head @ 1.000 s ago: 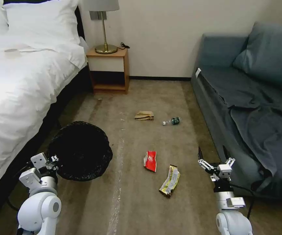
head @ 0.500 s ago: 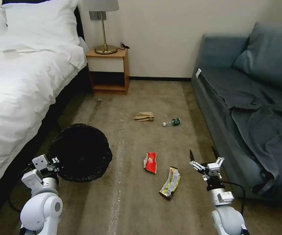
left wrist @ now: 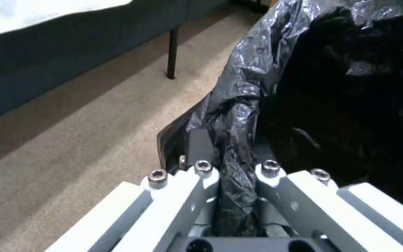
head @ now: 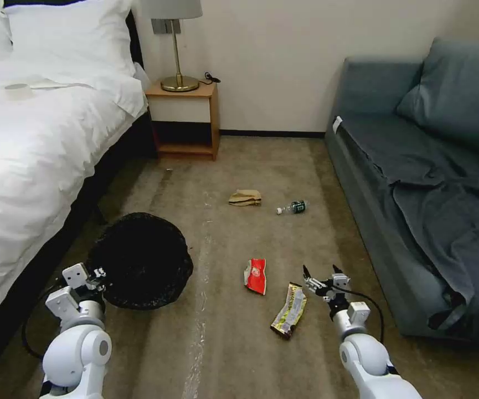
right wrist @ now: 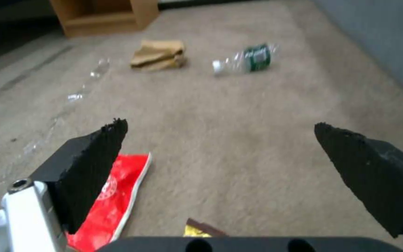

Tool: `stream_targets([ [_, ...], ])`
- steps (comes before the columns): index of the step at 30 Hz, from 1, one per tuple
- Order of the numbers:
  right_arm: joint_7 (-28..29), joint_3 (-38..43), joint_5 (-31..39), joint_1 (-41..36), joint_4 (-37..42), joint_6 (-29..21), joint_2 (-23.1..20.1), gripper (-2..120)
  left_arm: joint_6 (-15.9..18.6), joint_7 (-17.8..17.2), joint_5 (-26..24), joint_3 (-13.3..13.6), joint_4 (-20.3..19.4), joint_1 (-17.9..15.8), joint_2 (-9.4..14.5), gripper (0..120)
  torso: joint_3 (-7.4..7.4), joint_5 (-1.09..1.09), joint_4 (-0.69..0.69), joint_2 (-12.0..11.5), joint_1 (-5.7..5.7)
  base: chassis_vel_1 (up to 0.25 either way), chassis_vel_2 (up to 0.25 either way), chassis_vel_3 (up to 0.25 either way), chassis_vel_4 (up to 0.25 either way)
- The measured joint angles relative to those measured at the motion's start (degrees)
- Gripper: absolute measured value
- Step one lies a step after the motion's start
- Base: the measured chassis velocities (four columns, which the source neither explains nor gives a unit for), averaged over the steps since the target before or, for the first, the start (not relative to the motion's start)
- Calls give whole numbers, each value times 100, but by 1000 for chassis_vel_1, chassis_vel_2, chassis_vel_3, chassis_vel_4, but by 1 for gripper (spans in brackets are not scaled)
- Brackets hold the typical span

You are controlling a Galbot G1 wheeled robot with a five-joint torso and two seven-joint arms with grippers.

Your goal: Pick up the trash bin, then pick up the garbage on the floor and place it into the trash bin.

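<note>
The trash bin (head: 142, 260), seen from above as a crinkly black bag, hangs at the lower left beside the bed. My left gripper (head: 92, 275) is shut on its near rim; the left wrist view shows the fingers (left wrist: 201, 175) pinching a fold of the bag (left wrist: 332, 87). The garbage lies on the carpet: a red packet (head: 256, 274), a yellow-and-silver wrapper (head: 289, 307), a tan paper bag (head: 245, 197) and a small bottle (head: 292, 207). My right gripper (head: 320, 274) is open, low, just right of the wrapper's far end. Its wrist view shows the packet (right wrist: 113, 199) beside one finger (right wrist: 94, 164).
A white bed (head: 29, 144) runs along the left. A wooden nightstand (head: 186, 119) with a lamp stands at the back wall. The blue-grey sofa (head: 416, 183) lines the right side, close to my right arm. Bare carpet lies between the litter pieces.
My right arm has swung left and lower, from beside the sofa to just right of the wrapper, still open. The bin in my left gripper has shifted slightly.
</note>
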Motion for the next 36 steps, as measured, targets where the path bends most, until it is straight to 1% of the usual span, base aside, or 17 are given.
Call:
stream_targets([
  [1, 0, 0, 0, 0, 0, 0, 0, 100, 0, 0, 0, 0, 0, 0, 0, 3, 0, 0, 0, 0, 0, 0, 0, 0, 0],
  [3, 17, -115, 114, 113, -157, -222, 47, 100, -23, 9, 48, 49, 16, -4, -13, 3, 0, 1, 0, 0, 0, 0, 0, 0, 0],
  [4, 17, -115, 114, 113, -157, -222, 47, 100, -23, 9, 48, 49, 16, -4, -13, 3, 0, 1, 0, 0, 0, 0, 0, 0, 0],
  [6, 26, -184, 125, 189, -339, -377, 107, 100, -45, 31, 115, 101, 17, -11, -22, 3, 0, 0, 0, 0, 0, 0, 0, 0, 0],
  [10, 16, -214, 49, 237, -652, -473, 194, 100, -55, 44, 186, 200, 14, -15, -23, 3, 0, 0, -1, 0, 0, 0, 0, 0, 0],
  [18, -79, -82, -166, 304, -1188, -457, 364, 100, -56, 52, 249, 372, -16, -43, 0, 3, 0, 1, -2, 0, 0, 0, 0, 0, 0],
  [26, -218, -21, -276, 418, -1640, -378, 496, 100, -61, 52, 315, 400, -55, 2, -23, 3, 0, 1, 0, 0, 0, 0, 0, 0, 0],
  [36, -392, 2, -440, 484, -2021, -252, 629, 100, -74, 51, 352, 411, -51, 8, -48, 3, 0, 1, -1, 0, 0, 0, 0, 0, 0],
])
